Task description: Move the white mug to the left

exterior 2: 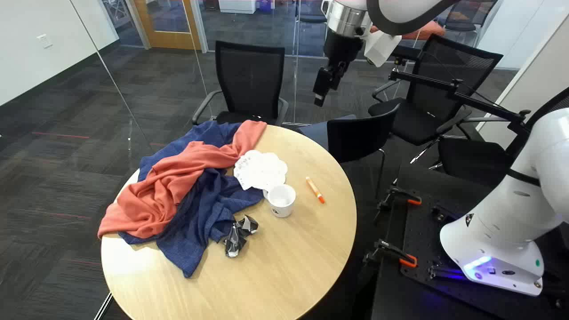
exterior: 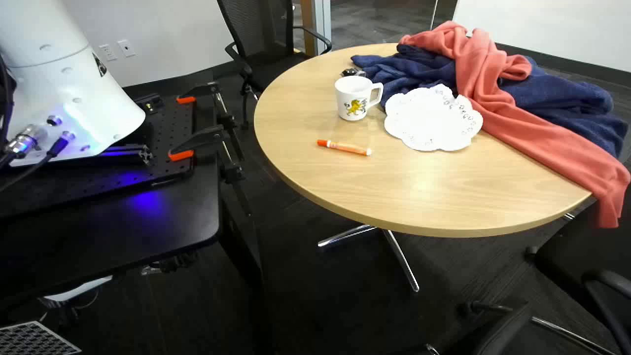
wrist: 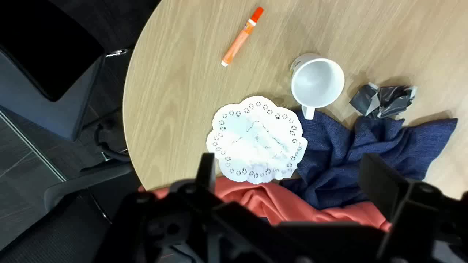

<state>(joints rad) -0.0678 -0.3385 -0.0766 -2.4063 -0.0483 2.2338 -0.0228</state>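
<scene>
The white mug (exterior: 347,98) stands upright on the round wooden table, with a yellow lion mark on its side. It also shows in an exterior view (exterior 2: 281,202) and in the wrist view (wrist: 317,83), where its handle points to the bottom of the picture beside the scalloped white plate (wrist: 257,142). My gripper (wrist: 292,166) has its two fingers wide apart with nothing between them. In an exterior view the gripper (exterior 2: 321,95) hangs high, well away from the mug. It is out of view in the remaining exterior view.
The round table (exterior: 394,207) bears an orange marker (exterior: 344,147) near the mug. Crumpled black wrapping (exterior 2: 240,235) lies close to the mug. Navy cloth (exterior 2: 213,200) and coral cloth (exterior 2: 164,186) lie heaped beside the plate. Black chairs (exterior 2: 251,80) stand around the table.
</scene>
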